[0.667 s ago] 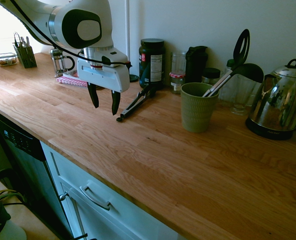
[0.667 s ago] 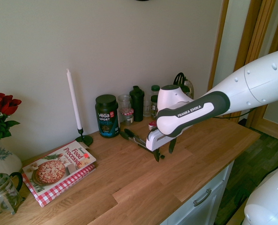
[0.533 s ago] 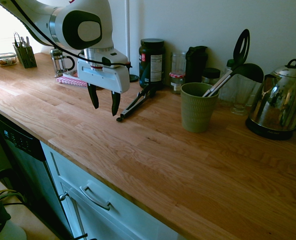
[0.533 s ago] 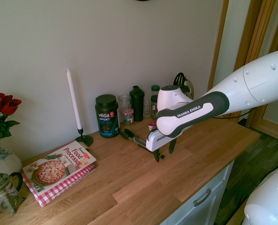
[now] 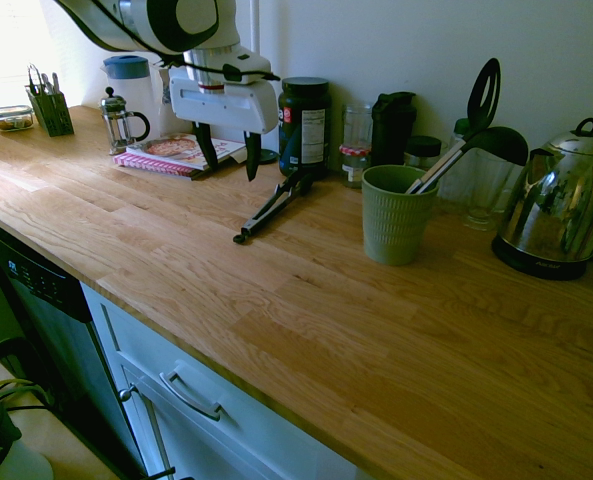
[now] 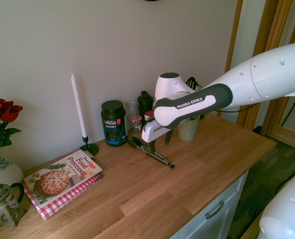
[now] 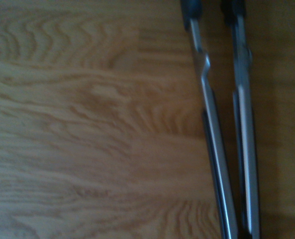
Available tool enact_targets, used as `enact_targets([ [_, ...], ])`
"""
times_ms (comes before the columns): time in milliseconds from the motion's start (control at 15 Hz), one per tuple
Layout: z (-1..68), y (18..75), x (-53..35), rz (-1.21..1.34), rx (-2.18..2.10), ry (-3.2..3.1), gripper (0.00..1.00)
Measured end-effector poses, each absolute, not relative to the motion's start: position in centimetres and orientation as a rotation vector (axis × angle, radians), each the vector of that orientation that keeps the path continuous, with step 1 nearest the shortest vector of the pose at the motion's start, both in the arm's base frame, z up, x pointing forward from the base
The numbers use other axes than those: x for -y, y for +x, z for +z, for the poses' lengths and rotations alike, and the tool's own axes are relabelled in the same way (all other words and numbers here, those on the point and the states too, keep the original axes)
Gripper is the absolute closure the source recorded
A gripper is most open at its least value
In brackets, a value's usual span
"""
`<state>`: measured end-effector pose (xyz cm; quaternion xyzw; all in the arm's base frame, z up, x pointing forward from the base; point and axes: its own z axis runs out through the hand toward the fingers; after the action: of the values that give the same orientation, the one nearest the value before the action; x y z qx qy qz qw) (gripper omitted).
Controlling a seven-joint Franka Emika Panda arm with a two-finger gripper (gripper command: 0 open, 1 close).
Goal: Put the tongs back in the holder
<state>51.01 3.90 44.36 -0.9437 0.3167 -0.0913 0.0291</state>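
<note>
Still loose: tongs on the counter, gripper wide and empty

The tongs (image 5: pixel 268 213) lie on the wooden counter (image 5: pixel 306 330), left of the green cup (image 5: pixel 396 225) and outside it. Their joined end points to the near left, and their 2 black tips point to the far right, close to the black tub (image 5: pixel 304 130). The wrist view (image 7: pixel 217 149) shows the 2 metal arms spread slightly, meeting towards the joined end.

The gripper (image 5: pixel 232 172) is up in the air near the tongs, its 2 dark fingers pointing down and set wide apart, with nothing between them.

The cup stands upright. In it, a slotted spatula (image 5: pixel 484 95) and a black ladle (image 5: pixel 504 144) lean to the right. The kettle (image 5: pixel 556 205) is at the right, beyond the cup. Along the far side, between tub and kettle, stand a red-lidded jar (image 5: pixel 354 166), a black shaker (image 5: pixel 391 130) and other glassware (image 5: pixel 486 190).

Farther left are the books (image 5: pixel 191 152), stacked flat, and the coffee press (image 5: pixel 121 125), with the cutlery box (image 5: pixel 51 112) at the far left. The second exterior view also shows a white candle (image 6: pixel 78 107) in a dark stand, between books and tub, and red flowers (image 6: pixel 4 110).
</note>
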Motion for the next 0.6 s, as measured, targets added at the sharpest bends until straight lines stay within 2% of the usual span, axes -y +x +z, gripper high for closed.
enact_targets([
  [467,39.4,58.1,-4.8,-0.321,-0.828,-2.960,0.00],
  [533,39.0,58.7,-5.0,-0.315,-0.826,-2.961,1.00],
  [600,38.6,59.3,-5.0,-0.311,-0.824,-2.962,1.00],
])
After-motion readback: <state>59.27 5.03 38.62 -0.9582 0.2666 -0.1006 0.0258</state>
